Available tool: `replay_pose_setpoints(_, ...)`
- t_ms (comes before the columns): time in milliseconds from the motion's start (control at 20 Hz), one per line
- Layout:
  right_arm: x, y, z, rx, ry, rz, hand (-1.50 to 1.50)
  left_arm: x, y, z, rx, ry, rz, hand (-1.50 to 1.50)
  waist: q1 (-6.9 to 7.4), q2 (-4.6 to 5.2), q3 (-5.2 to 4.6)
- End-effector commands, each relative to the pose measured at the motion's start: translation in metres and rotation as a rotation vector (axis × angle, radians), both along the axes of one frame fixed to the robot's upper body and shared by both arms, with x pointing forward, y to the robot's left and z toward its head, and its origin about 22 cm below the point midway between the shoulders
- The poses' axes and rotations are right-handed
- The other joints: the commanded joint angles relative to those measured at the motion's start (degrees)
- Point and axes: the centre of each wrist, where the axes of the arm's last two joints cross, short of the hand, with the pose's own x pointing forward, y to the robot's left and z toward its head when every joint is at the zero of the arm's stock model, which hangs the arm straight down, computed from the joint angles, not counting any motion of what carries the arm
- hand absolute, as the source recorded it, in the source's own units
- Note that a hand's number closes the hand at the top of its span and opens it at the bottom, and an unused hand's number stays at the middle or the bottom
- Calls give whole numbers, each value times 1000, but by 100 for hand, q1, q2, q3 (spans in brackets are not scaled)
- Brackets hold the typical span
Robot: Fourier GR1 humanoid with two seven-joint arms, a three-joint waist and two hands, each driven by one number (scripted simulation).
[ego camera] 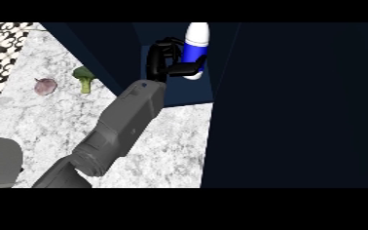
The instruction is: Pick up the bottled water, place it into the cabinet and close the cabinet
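Your left robot hand (164, 61) has its fingers and thumb curled round the water bottle (195, 43), holding it upright inside the open cabinet (179, 95); whether the bottle touches the cabinet floor is probably not readable here. Left of the cabinet, broccoli (84, 78) and an onion (45, 86) lie on the table (50, 126).

Bottle (195, 44) partly hidden — hand (173, 63) covers its middle.
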Motion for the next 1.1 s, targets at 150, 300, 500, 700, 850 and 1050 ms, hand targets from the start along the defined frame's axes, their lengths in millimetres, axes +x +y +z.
replay_pose_setpoints(150,1,-6,-3,-2,5,13,-150,0,14,-11,-6,-7,57,150,-91,72,-6)
replay_pose_setpoints(300,2,2,0,14,-13,8,-150,5,11,-1,-100,-16,77,150,-27,59,-12)
replay_pose_setpoints(500,10,-7,-4,20,-5,2,-150,2,16,-10,-153,-39,75,150,-59,108,-10)
replay_pose_setpoints(700,9,-3,-1,10,5,1,-150,8,20,-2,-122,-33,87,150,-60,100,-12)
replay_pose_setpoints(850,10,-4,-1,-5,-19,43,-150,12,30,1,-99,-22,100,150,-187,154,-9)
replay_pose_setpoints(1050,10,-9,-2,5,-4,42,-150,8,20,-3,-107,-23,105,-150,-181,114,-8)
